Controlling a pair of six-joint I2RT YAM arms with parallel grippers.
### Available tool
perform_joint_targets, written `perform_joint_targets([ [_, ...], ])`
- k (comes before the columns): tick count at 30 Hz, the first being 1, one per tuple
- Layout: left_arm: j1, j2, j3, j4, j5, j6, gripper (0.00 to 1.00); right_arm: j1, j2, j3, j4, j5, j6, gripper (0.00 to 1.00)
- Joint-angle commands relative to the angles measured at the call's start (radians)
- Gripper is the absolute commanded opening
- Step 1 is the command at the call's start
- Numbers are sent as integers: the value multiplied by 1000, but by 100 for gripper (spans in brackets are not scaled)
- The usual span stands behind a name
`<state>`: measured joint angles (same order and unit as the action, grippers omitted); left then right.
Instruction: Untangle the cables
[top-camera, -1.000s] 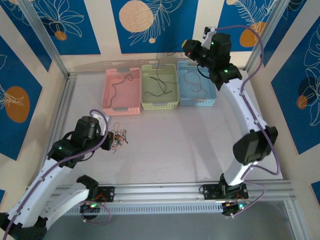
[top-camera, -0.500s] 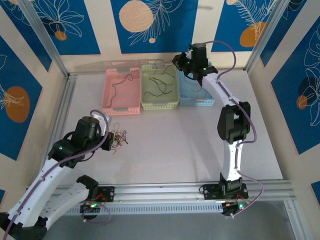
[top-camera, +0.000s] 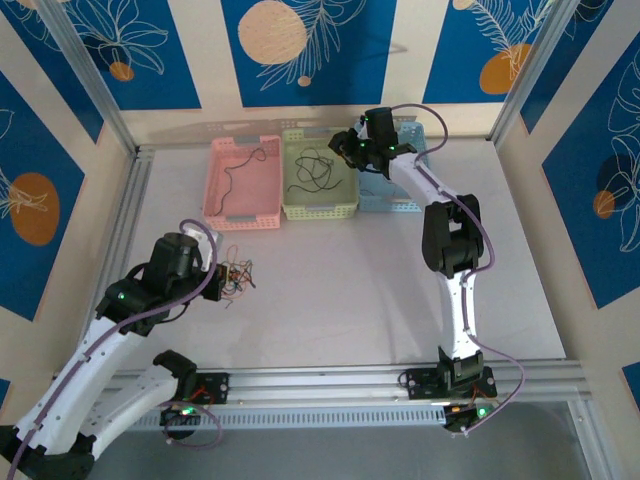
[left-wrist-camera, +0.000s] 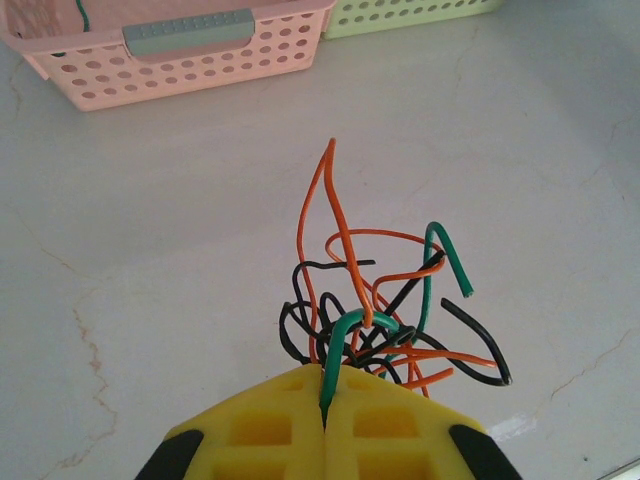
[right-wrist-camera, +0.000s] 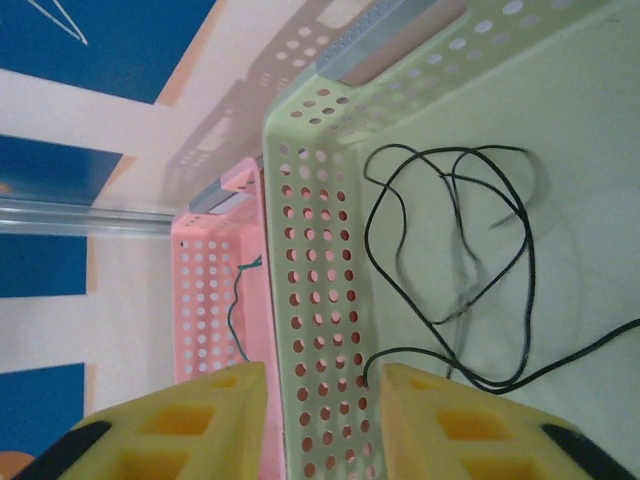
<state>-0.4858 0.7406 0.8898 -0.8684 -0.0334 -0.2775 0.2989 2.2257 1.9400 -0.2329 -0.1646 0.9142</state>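
Right jaws stand parted over green basket (right-wrist-camera: 310, 250); black cables (right-wrist-camera: 455, 215) lie inside.

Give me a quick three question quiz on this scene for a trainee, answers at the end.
1. True or false: the left gripper is shut on a green cable of the tangle.
2. The right gripper is: A open, B shut on a black cable, C shut on a basket rim.
3. Fill in: the looped cable in the green basket is coloured ____.
Key: 1 true; 2 A; 3 black.
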Motion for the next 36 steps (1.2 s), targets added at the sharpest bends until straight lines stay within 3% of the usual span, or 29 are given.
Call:
perform_joint_targets([
  [1, 17, -9, -9, 17, 7, 25, 0, 9, -68, 57, -90, 0, -83, 39],
  [6, 17, -16, -9, 16, 6, 26, 0, 28, -277, -103, -43, 6, -191, 40],
  [11, 18, -25, -10, 19, 10, 25, 0, 113, -649, -477, 102, 138, -368, 41],
  [14, 18, -20, -11, 21, 17, 26, 0, 139, -889, -758, 277, 172, -422, 42],
  [15, 18, -18, -10, 21, 21, 25, 0, 129, -959, -843, 336, 174, -414, 49],
  [17, 18, -24, -9, 24, 38, 25, 0, 88, -1115, -1016, 409, 230, -330, 87],
  [18, 18, -29, -9, 28, 46, 26, 0, 62, -1176, -1075, 424, 239, -288, 97],
  [19, 18, -36, -11, 32, 53, 26, 0, 23, -1232, -1137, 439, 212, -257, 100],
  [22, 18, -46, -8, 36, 58, 23, 0, -81, -1345, -1221, 405, 100, -217, 99],
  [26, 18, -18, 12, 46, 91, -11, 0, -100, -1383, -1249, 270, 27, -236, 96],
  [29, 18, -9, 12, 106, 155, -60, 0, -74, -1384, -1314, 290, -69, -238, 91],
  [36, 3, 81, -24, 299, 278, -179, 0, 78, -1342, -1395, 384, -108, -298, 81],
])
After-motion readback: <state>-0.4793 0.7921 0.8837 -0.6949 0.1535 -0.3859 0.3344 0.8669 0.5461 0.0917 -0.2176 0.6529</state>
